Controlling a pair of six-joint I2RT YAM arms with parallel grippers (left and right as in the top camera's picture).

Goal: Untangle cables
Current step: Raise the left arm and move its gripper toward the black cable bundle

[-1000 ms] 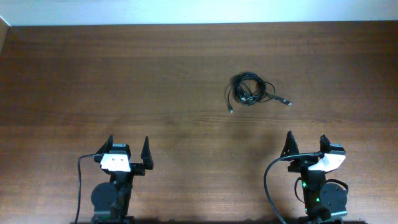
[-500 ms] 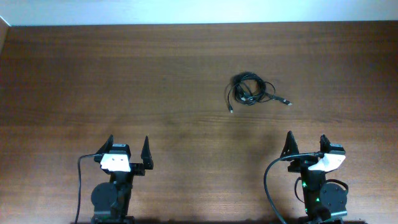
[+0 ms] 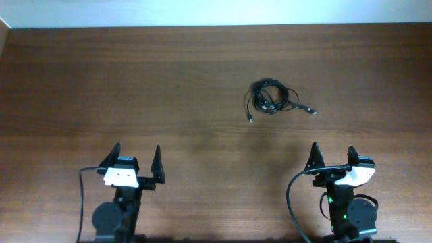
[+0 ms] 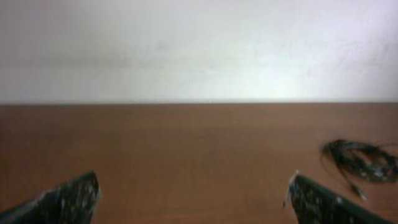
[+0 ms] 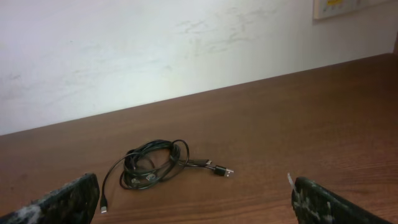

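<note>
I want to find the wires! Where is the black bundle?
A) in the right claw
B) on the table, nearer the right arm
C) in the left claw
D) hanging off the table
B: the cables lie bunched on the table, nearer the right gripper than the left gripper, both open and empty.

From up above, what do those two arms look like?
Both are black with a white wrist cover. The left end effector and right end effector each have two pointed, fin-like black fingers. A thick black cable loops beside each arm, and a green light glows on the right one.
</note>
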